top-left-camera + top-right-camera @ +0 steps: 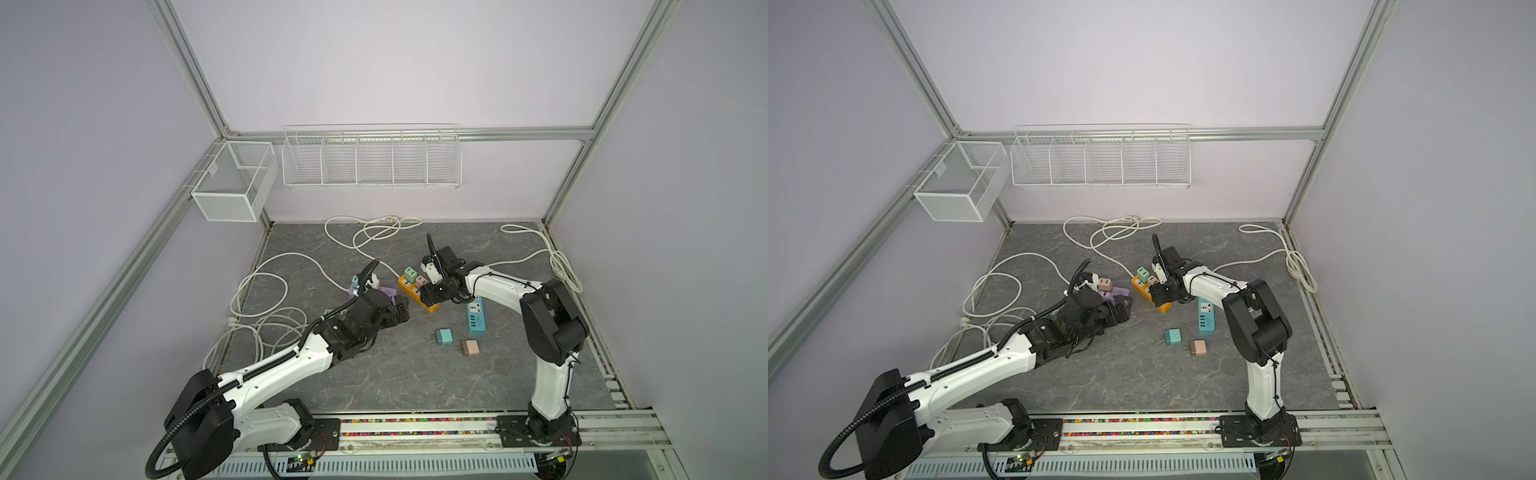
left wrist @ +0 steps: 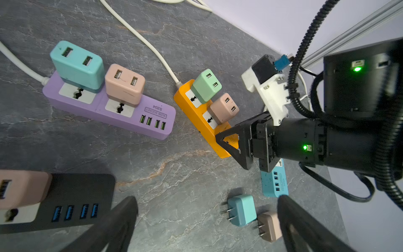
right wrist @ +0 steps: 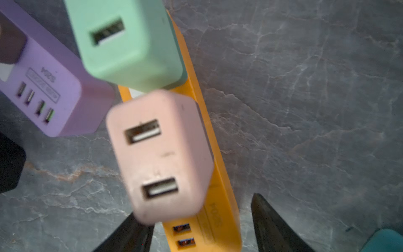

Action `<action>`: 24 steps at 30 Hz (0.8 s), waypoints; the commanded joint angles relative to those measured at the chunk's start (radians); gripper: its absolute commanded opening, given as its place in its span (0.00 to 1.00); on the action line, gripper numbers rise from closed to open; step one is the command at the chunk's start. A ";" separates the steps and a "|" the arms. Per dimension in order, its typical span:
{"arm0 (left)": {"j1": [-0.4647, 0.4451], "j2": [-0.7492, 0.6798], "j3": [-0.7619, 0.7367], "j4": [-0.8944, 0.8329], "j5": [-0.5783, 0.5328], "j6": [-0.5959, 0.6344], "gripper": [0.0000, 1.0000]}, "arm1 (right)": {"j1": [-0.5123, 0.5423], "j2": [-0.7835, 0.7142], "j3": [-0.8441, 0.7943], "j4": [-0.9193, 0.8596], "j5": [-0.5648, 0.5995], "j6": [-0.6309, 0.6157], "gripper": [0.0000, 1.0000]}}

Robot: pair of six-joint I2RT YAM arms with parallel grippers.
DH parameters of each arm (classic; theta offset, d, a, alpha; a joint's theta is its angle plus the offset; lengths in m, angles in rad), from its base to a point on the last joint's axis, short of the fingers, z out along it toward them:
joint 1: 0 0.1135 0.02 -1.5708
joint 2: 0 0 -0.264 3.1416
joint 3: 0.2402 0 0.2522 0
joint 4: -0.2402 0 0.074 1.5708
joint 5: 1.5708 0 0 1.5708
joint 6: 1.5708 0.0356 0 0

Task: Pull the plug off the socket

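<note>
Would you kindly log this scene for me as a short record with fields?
Orange power strip: green charger and pink charger plugged in
Purple power strip: teal charger and second pink charger plugged in
Black power strip: third pink charger plugged in
Blue power strip: visible socket empty
Loose on table: loose teal charger, loose tan charger
Right hand: open, straddling the orange strip's USB end
Left hand: open, empty
</note>
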 commanded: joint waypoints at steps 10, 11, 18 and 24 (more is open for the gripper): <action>0.009 -0.039 -0.016 -0.005 -0.035 -0.017 0.99 | 0.040 0.064 0.034 -0.034 0.049 -0.038 0.60; 0.009 -0.038 -0.017 -0.006 -0.035 -0.018 0.99 | 0.040 0.066 0.034 -0.034 0.043 -0.037 0.58; 0.009 -0.027 -0.020 0.003 -0.022 -0.024 0.99 | 0.040 0.055 0.024 -0.053 0.049 -0.026 0.49; 0.009 -0.009 -0.019 0.026 0.004 -0.033 0.99 | 0.040 -0.002 -0.034 -0.079 0.094 0.027 0.48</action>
